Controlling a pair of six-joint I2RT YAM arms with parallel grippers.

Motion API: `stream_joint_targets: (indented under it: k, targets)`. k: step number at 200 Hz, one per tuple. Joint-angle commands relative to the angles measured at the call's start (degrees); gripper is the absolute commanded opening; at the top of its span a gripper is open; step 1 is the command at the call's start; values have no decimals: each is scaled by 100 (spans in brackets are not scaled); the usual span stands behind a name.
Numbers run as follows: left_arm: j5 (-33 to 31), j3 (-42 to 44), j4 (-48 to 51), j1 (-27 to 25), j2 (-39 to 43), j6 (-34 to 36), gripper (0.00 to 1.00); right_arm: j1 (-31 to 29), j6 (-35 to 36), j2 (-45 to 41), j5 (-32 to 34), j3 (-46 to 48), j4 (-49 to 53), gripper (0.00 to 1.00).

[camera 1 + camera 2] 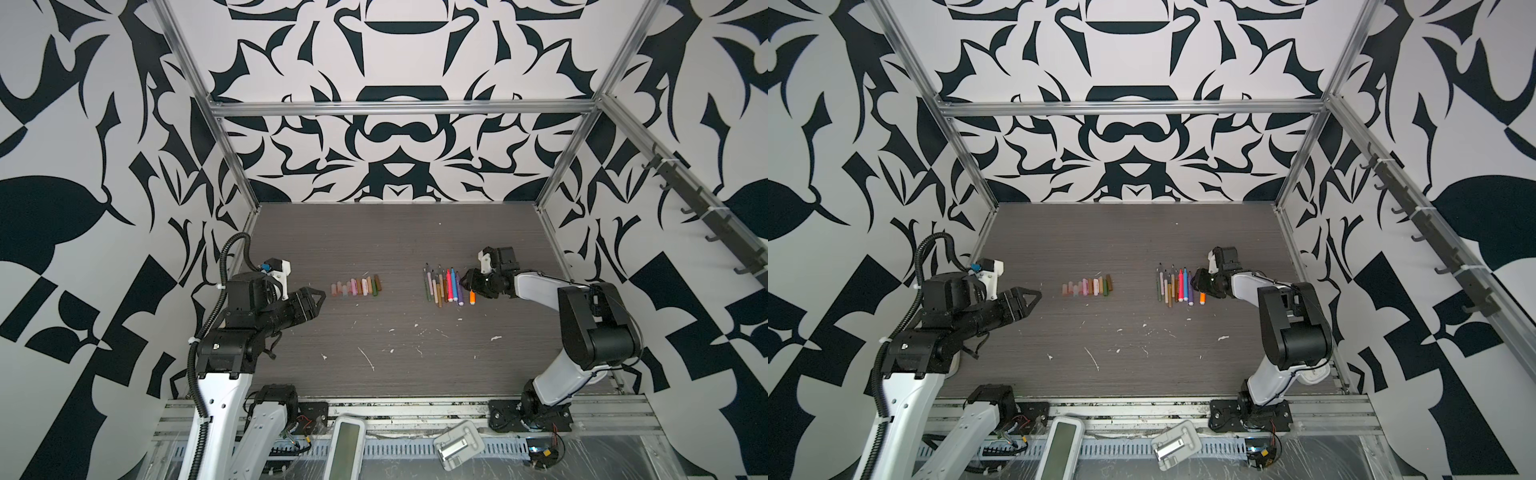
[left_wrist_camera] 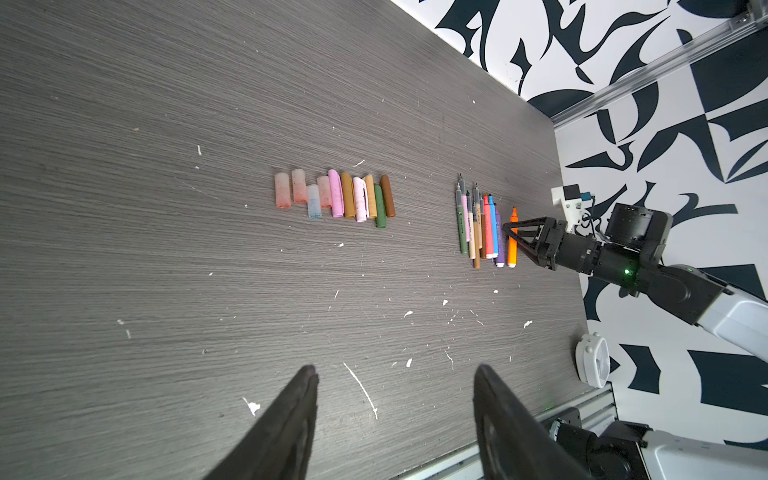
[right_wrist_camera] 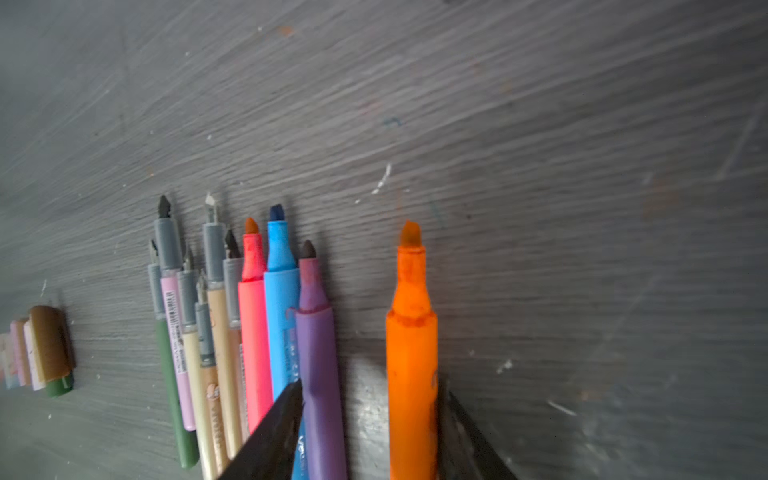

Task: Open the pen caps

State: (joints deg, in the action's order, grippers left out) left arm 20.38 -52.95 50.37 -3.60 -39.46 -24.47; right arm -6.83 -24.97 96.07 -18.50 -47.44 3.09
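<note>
Right wrist view: orange pen (image 3: pixel 411 353) lies flat, tip away, between spread jaws of right gripper (image 3: pixel 370 388); left gripper (image 2: pixel 395 370) likewise spread

A robotics lab cell: an aluminium frame (image 1: pixel 399 109) boxes a scuffed table (image 1: pixel 395 241); patterned walls (image 1: pixel 75 124) close its left, right and far sides; a left arm (image 1: pixel 220 399) and a right arm (image 1: pixel 536 286) stand mounted on the near rail (image 1: pixel 415 409), loose wiring (image 1: pixel 544 453) beside it.
</note>
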Motion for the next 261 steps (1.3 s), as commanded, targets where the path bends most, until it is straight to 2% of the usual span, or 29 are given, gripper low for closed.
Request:
stream_joint_targets:
  k: [1,21,26,49,84,89,129,170,201,215,224,244,249,261]
  targets:
    - [54,58,65,20,6,-5,62,2,95,-39,-211,29,-111,59]
    - [53,57,62,21,7,-6,62,6,136,-129,-279,106,-208,63]
    - [49,58,59,25,4,-5,62,6,149,-147,-305,127,-229,72]
    - [48,59,54,22,13,-10,62,6,188,-236,-426,215,-321,83]
    - [47,68,58,26,22,-5,62,2,143,-454,-335,398,-446,87]
    - [44,65,56,26,26,-5,62,-5,142,-485,-318,422,-455,93]
    - [43,65,57,26,12,-10,62,-60,150,-860,-134,682,-623,94]
    - [42,65,61,25,2,-5,62,-282,186,-1281,334,887,-642,91]
    - [35,67,68,24,7,-5,62,-330,167,-1428,517,969,-636,85]
    - [34,65,63,25,-1,-6,62,-330,133,-1315,604,867,-515,79]
    - [43,67,61,26,-6,-5,62,-336,121,-1209,620,789,-434,69]
    - [36,68,61,22,-1,-12,62,-330,98,-1089,657,688,-336,37]
    - [36,74,63,22,4,-11,62,-328,86,-1095,674,691,-331,33]
    - [21,74,65,25,15,-10,62,-330,73,-1163,718,739,-342,32]
